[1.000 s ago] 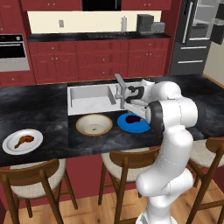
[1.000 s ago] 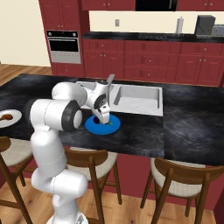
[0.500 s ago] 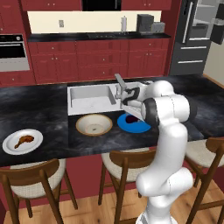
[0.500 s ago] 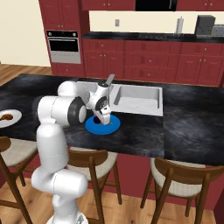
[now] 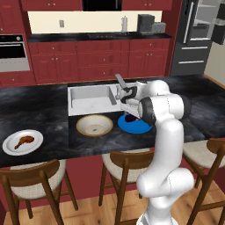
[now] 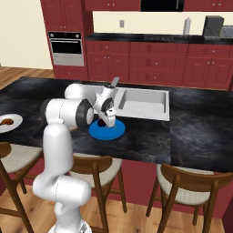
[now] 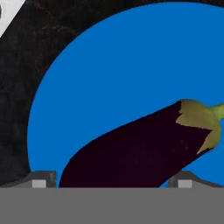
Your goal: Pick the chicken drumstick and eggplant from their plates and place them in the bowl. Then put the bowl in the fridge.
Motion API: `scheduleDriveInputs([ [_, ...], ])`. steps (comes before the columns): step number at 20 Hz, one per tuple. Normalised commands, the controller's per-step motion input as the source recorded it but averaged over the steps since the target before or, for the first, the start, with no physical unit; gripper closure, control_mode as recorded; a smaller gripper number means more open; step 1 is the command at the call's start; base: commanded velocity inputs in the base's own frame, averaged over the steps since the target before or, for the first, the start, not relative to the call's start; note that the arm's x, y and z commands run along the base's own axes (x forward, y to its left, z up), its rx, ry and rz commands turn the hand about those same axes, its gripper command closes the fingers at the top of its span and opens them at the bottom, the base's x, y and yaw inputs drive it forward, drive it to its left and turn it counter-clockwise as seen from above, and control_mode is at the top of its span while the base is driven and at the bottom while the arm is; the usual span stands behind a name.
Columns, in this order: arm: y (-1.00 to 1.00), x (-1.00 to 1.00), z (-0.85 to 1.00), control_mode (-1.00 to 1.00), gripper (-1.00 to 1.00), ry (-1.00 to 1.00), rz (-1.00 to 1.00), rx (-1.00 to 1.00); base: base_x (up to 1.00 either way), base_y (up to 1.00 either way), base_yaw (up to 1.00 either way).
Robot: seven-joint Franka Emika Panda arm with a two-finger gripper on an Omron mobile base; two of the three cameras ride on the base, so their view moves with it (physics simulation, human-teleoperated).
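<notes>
Lower now than a second ago, my arm has reached further forward and down over the blue plate (image 5: 137,126), while the plates, bowl and food lie where they did.

From the left base camera, my hand (image 5: 128,110) hangs just above the eggplant (image 5: 130,117), a dark lump on the blue plate near the front edge of the desk (image 5: 39,110), in front of the sink (image 5: 91,97). The bowl (image 5: 94,125) sits just beside that plate, between it and the white plate (image 5: 22,142) at the desk's left front corner, which carries the chicken drumstick (image 5: 24,141). The fridge (image 5: 198,35) stands open at the far right of the room.

From the right base camera, my hand (image 6: 107,119) points down at the blue plate (image 6: 113,131), with the eggplant (image 6: 103,123) dark beneath it. The white plate (image 6: 10,122) shows at the desk's left edge.

From the hand camera, the eggplant (image 7: 140,151) lies slanted across the blue plate (image 7: 109,70), its green stem end to the upper right. My two fingertips (image 7: 41,180) stand spread wide, one on each side of its body, and I cannot tell whether either touches it; nothing is held.

I judge this the approach to picking the eggplant. To do it well I should sink a little more so the fingertips straddle the thick middle, not the stem, then close squarely across its narrow width.
</notes>
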Motion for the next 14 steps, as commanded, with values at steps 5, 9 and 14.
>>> scheduleDriveInputs([
  [5, 0.0, -0.03, -0.41, -1.0, -1.0, 0.08, -0.06, 0.0, 0.0, 0.0, 0.0],
  [9, 0.0, -0.04, -0.45, -1.0, 1.0, 0.09, -0.06, 0.0, 0.0, 0.0, 0.0],
  [14, -0.02, -0.06, -0.22, -1.0, 1.0, 0.01, -0.04, 0.0, 0.0, 0.0, 0.0],
])
